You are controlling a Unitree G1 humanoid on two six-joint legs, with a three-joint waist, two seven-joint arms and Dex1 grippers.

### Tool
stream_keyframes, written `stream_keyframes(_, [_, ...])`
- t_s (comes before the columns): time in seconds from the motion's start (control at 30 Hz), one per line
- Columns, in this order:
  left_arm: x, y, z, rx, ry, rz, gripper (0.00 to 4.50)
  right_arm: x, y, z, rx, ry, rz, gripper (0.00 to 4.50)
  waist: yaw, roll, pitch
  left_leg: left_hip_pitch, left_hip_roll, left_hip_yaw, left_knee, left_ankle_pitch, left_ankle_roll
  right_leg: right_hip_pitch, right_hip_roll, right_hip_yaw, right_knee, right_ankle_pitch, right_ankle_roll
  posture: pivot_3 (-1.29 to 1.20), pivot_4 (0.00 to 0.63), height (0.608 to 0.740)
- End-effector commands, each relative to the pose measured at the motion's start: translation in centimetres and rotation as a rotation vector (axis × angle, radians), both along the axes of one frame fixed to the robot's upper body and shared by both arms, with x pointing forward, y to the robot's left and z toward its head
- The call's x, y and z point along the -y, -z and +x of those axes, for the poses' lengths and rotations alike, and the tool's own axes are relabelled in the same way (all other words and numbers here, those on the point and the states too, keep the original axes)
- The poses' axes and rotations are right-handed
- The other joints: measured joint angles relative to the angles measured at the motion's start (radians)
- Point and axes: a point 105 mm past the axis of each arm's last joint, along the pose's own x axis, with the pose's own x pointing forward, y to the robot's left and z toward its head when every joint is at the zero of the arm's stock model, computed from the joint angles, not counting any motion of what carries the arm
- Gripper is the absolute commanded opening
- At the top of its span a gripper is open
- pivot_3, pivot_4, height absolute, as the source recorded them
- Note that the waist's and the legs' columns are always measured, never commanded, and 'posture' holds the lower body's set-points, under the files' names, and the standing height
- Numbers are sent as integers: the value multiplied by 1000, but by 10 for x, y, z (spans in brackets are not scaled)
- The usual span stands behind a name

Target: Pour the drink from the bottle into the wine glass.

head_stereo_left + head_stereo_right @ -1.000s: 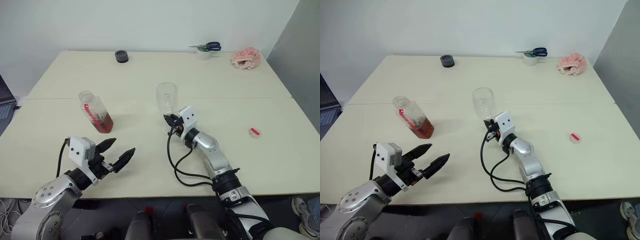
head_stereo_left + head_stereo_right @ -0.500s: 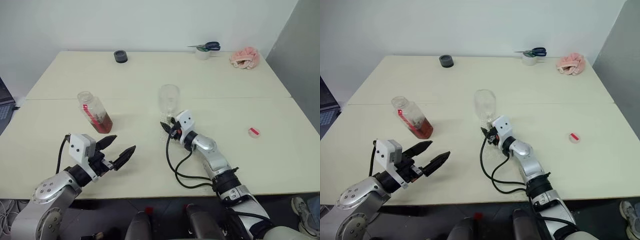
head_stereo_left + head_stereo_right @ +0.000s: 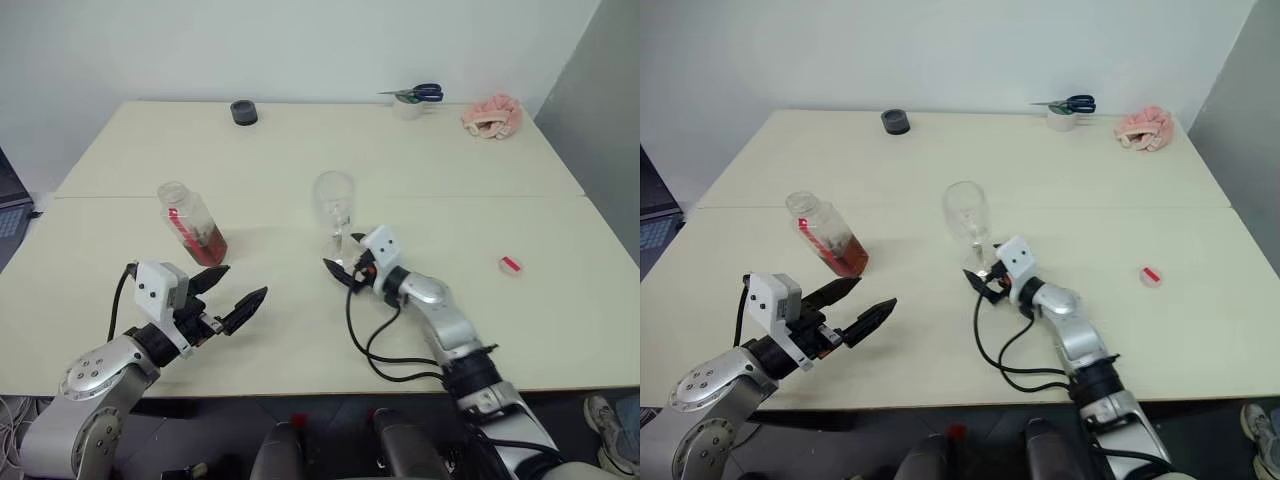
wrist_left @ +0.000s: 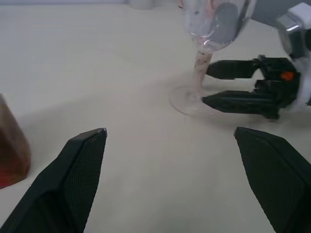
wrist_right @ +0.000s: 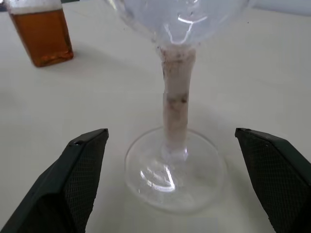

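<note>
Wine glass [image 3: 335, 212] upright, unheld

You have the wine glass [image 3: 335, 215] standing mid-table [image 3: 300, 150], the bottle [image 3: 192, 224] to its left, the right gripper [image 3: 340, 270] just near of its foot, the left gripper [image 3: 232, 297] near-left.

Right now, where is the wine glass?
The wine glass stands upright mid-table, just beyond the open right claw, with the bottle off to its left.

You see a clear plastic bottle [image 3: 190, 222] with red label and amber drink [image 3: 208, 246], beside a colourless stemmed wine glass [image 3: 335, 213].
</note>
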Motion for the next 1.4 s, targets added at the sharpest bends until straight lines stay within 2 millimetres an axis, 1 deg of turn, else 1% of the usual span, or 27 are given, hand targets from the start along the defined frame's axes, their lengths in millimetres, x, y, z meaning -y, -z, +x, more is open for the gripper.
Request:
stream_keyframes(0.03, [-18, 4, -6, 41, -122, 22, 4500, 40, -27, -17, 18, -21, -74, 4450, 4, 0, 0, 0, -1, 0, 0, 0, 0, 0, -1, 0, 0, 0, 0, 0, 150, 740])
stream_keyframes(0.07, [-25, 8, -6, 49, -172, 18, 4500, 56, -35, -20, -7, -13, -84, 4450, 5, 0, 0, 0, -1, 0, 0, 0, 0, 0, -2, 0, 0, -1, 1, 0, 150, 740])
stream_keyframes(0.1, [-29, 10, -6, 56, -203, 16, 4500, 64, -40, -22, -26, -10, -84, 4450, 6, 0, 0, 0, -1, 1, 0, 0, 0, 0, -2, 0, -1, -1, 1, 0, 150, 740])
stream_keyframes(0.13, [-35, 12, -6, 67, -244, 16, 4500, 75, -53, -25, -42, -19, -89, 4450, 8, 0, 0, 0, -1, 1, 1, 0, 0, 0, -2, 1, 0, -1, 1, 0, 150, 740])
stream_keyframes(0.17, [-41, 12, -6, 80, -280, 16, 4500, 84, -67, -28, -54, -29, -91, 4450, 7, -1, 1, 0, -1, 1, 1, 0, 0, 0, -1, 0, 0, -1, 1, 0, 150, 740])
stream_keyframes(0.2, [-47, 12, -7, 94, -314, 21, 4500, 92, -85, -31, -49, -43, -95, 4450, 5, -1, 1, 1, 0, 1, 1, 0, 0, 0, 0, 0, 0, -1, 1, 0, 150, 740])
stream_keyframes(0.27, [-51, 10, -8, 111, -348, 20, 4500, 100, -120, -34, -26, -71, -91, 4450, 0, -1, 1, 1, 0, 2, 1, 0, 0, 0, 0, 1, 1, -1, 1, 0, 150, 740])
stream_keyframes(0.3, [-53, 9, -9, 115, -357, 20, 4500, 100, -136, -36, -15, -99, -83, 4450, -1, -1, 1, 1, 0, 2, 1, 0, 0, 0, 0, 1, 1, -1, 1, 0, 150, 740])
stream_keyframes(0.33, [-54, 8, -9, 117, -359, 21, 4500, 94, -152, -41, -12, -154, -72, 4450, -3, -1, 1, 1, 0, 2, 0, 0, 0, 0, 1, 1, 0, -1, 1, 0, 150, 740])
stream_keyframes(0.37, [-54, 7, -9, 119, -360, 22, 4500, 90, -162, -44, -14, -193, -66, 4450, -3, -1, 1, 1, 0, 3, 0, 0, 0, -1, 1, 1, 0, -1, 0, 0, 150, 740])
stream_keyframes(0.43, [-58, 5, -6, 114, -361, 28, 4500, 69, -182, -56, -9, -331, -47, 4450, -3, -1, 1, 1, 1, 2, -1, 0, 0, 0, 1, 1, 0, -1, 0, 0, 150, 740])
stream_keyframes(0.47, [-60, 4, -5, 111, -361, 30, 4500, 62, -188, -60, -6, -383, -34, 4450, -3, -1, 1, 1, 1, 2, -1, 0, 0, 0, 2, 0, 0, -2, -1, 0, 150, 740])
stream_keyframes(0.5, [-60, 0, -2, 114, -350, 39, 4500, 48, -196, -66, 11, -458, -25, 4450, -2, -1, 1, 1, 1, 1, -1, 0, 0, 0, 2, 0, 0, -2, -1, 0, 150, 740])
stream_keyframes(0.57, [-59, -7, 4, 122, -323, 62, 4500, 30, -203, -71, 37, -536, -28, 4450, -3, -1, 1, 1, 1, 1, -1, 0, 0, -1, 2, 0, 0, -1, 0, 0, 150, 740])
stream_keyframes(0.6, [-60, -12, 7, 133, -322, 69, 4500, 23, -203, -69, 44, -541, -34, 4450, -3, -1, 1, 1, 1, 1, -1, 0, 0, 0, 2, 0, 0, -1, 0, 0, 150, 740])
stream_keyframes(0.7, [-64, -24, 15, 158, -341, 72, 4500, 13, -203, -63, 55, -540, -34, 4450, 1, -1, 1, 0, 1, 1, -1, 0, 0, 0, 1, 0, 0, -1, 0, 0, 150, 740])
stream_keyframes(0.8, [-66, -35, 21, 182, -350, 102, 4500, 6, -203, -68, 57, -592, -9, 4450, 2, -1, 1, -1, 0, 1, -1, 0, 0, -1, -1, 0, -1, -1, 0, 0, 150, 740])
stream_keyframes(1.0, [-63, -51, 34, 209, -350, 95, 4500, 2, -208, -62, 89, -569, -14, 4450, 2, -1, 1, -1, 0, 1, -1, 0, 0, -1, -1, -1, 0, -1, 0, 0, 150, 740])
stream_keyframes(1.2, [-68, -51, 54, 199, -392, 86, 4500, -1, -212, -58, 116, -551, 1, 4450, 0, -1, 1, 0, 0, 0, -1, 0, 0, -1, 0, -2, 0, -1, 0, 0, 150, 740])
stream_keyframes(1.4, [-67, -52, 64, 205, -384, 83, 4500, 0, -212, -56, 121, -532, -4, 4450, 1, -1, 1, -1, 0, 0, -1, 0, 0, -1, 0, -2, 0, -1, 0, 0, 150, 740])
